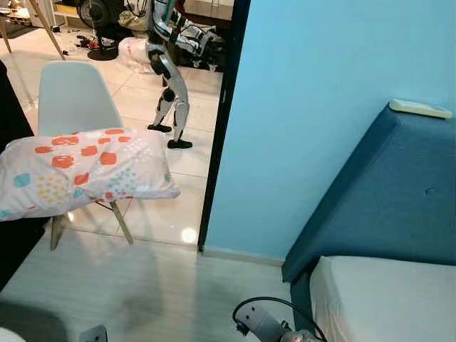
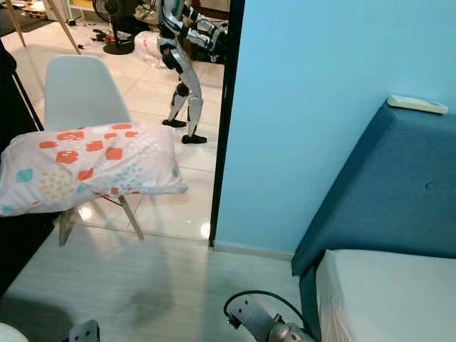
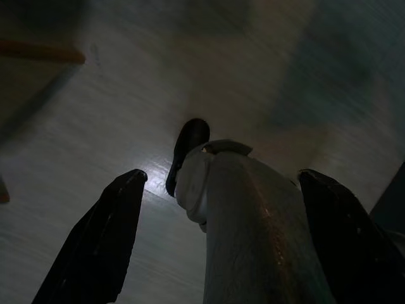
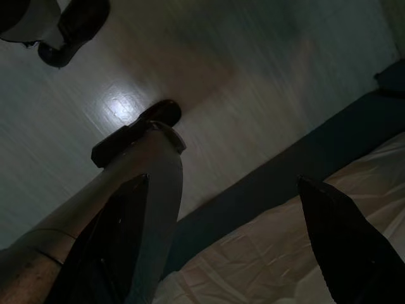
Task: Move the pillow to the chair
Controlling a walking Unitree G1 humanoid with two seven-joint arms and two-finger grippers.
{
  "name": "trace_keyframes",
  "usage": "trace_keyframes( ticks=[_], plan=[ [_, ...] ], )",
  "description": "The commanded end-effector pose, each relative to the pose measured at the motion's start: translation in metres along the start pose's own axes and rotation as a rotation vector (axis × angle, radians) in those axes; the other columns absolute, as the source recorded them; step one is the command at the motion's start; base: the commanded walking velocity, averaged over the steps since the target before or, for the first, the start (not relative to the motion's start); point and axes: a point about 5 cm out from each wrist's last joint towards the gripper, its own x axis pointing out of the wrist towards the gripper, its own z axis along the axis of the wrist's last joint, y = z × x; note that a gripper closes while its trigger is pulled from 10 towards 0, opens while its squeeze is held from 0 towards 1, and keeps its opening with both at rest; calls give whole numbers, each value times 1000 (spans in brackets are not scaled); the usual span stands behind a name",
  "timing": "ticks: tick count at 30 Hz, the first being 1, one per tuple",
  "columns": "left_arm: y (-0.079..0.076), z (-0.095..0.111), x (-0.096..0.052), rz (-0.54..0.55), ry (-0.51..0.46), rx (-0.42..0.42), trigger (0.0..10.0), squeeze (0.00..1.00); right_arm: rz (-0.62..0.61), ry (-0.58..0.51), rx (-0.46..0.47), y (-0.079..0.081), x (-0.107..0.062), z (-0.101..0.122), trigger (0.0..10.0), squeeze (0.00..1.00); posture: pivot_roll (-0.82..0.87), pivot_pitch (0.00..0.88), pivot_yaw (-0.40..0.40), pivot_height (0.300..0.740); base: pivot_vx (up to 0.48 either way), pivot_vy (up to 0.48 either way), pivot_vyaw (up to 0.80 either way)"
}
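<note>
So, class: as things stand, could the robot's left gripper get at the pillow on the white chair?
Probably not without moving. The left gripper hangs open beside the robot's leg, pointing at the floor, while the pillow lies on the chair further ahead, with bare floor between.

Both arms hang idle, pointing down.
Left gripper [image 3: 218,183] fingers spread wide past the robot's own leg; right gripper [image 4: 221,183] fingers likewise apart, holding nothing.

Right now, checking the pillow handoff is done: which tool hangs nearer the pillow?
Left. The left tool hangs open over the floor on the pillow's side; the right tool hangs open by the bed, farther off.
</note>
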Motion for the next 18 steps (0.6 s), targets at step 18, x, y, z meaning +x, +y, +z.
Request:
trace_keyframes(
  ticks=[18],
  plan=[
    [-5,-14,-2,-20,79,114,10000,0,-73,-11,87,-4,0,0,10000,0,106,7,-117,740,0,0,0]
  ],
)
